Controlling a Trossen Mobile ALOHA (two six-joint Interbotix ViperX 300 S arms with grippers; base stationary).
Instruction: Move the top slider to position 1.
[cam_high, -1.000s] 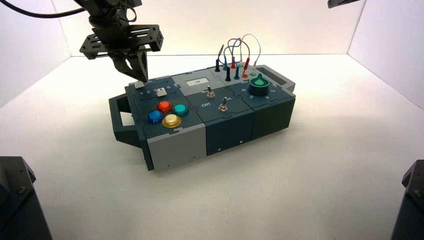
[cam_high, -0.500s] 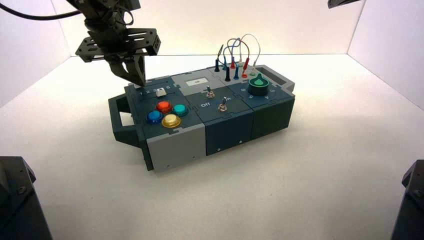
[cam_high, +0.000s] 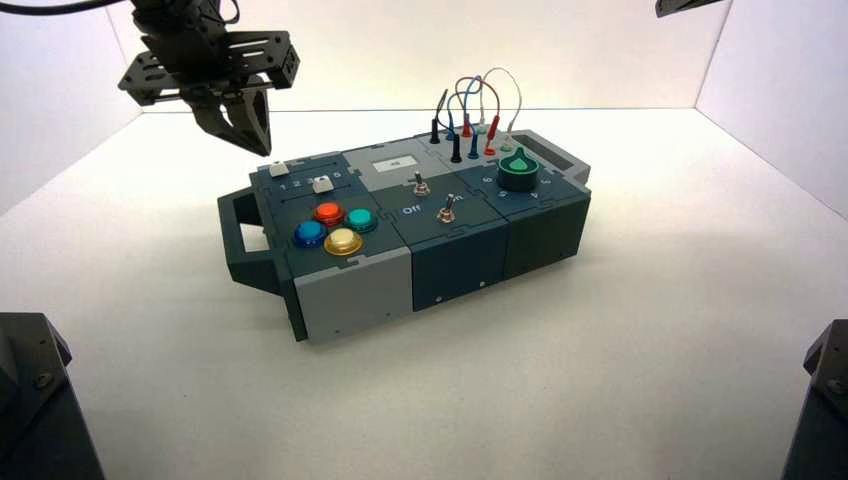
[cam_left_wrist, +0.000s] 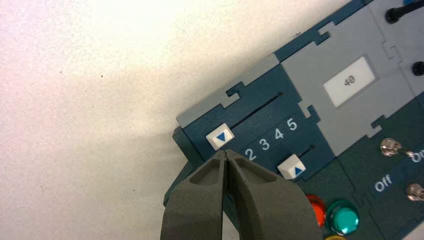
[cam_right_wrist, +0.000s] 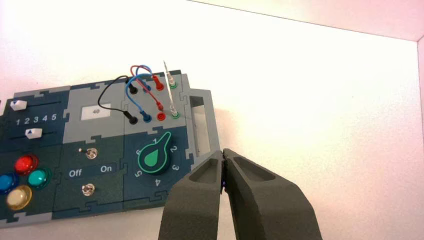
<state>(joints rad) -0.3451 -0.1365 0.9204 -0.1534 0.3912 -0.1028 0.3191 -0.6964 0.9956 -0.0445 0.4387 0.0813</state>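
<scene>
The top slider (cam_left_wrist: 220, 136), a small white cap with a blue arrow, sits at the end of the upper groove, beside the "1" end of the number row. In the right wrist view the top slider (cam_right_wrist: 18, 105) stands over the digit 1 (cam_right_wrist: 18, 121). In the left wrist view my fingertips hide that digit. In the high view the cap (cam_high: 278, 169) is uncovered. My left gripper (cam_high: 262, 148) is shut and empty, lifted above and to the left of the box's slider corner; it also shows in the left wrist view (cam_left_wrist: 227, 153). My right gripper (cam_right_wrist: 222, 152) is shut, parked off the box's knob end.
The lower slider cap (cam_left_wrist: 291, 166) sits between 3 and 4. Four coloured buttons (cam_high: 328, 212) lie in front of the sliders, two toggle switches (cam_high: 421, 186) mid-box, a green knob (cam_high: 518, 172) and wired plugs (cam_high: 470, 125) at the right. A handle (cam_high: 240, 232) juts from the left end.
My left gripper has risen and drawn back to the left, away from the top slider cap. The cap now shows uncovered at the left end of its groove.
</scene>
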